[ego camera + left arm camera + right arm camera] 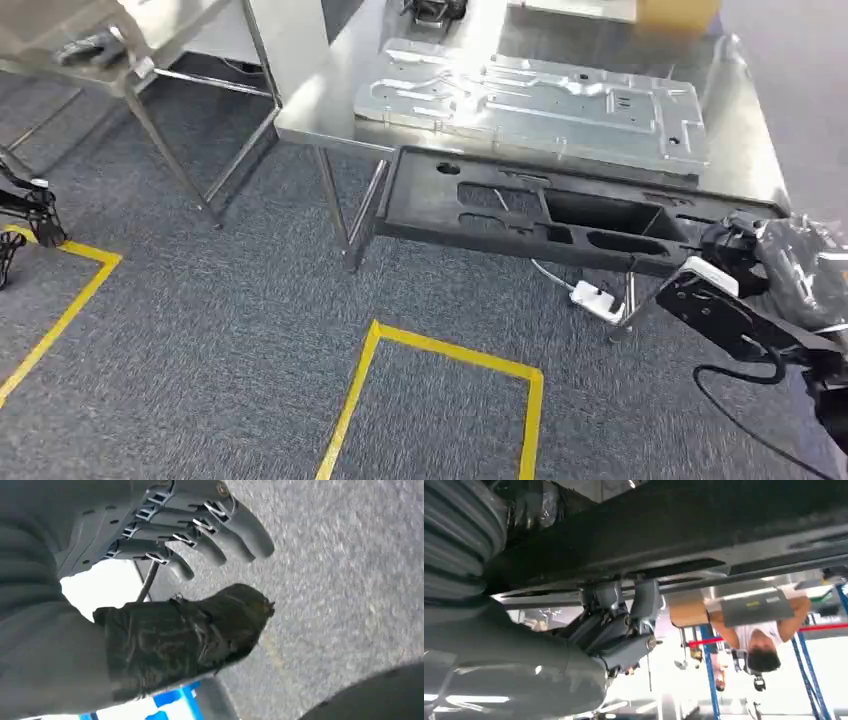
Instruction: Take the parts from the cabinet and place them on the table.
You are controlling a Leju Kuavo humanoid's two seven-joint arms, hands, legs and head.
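Observation:
A long black part (425, 205) with several cutouts hangs level along the near edge of the steel table (330, 100); whether it touches the edge I cannot tell. My right hand (735, 245) grips its right end. From the right wrist, my right hand (619, 625) has its fingers closed down on the top side of the black part (684, 525). A silver machined plate (530, 100) lies flat on the table behind it. My left hand (150, 545) hangs over the grey carpet, fingers spread and holding nothing.
A second steel table (130, 60) stands at the upper left. Yellow floor tape (440, 350) marks a box in front of me. A white power strip (597, 298) lies under the table. Farther off, a person (764, 630) carries a flat grey panel.

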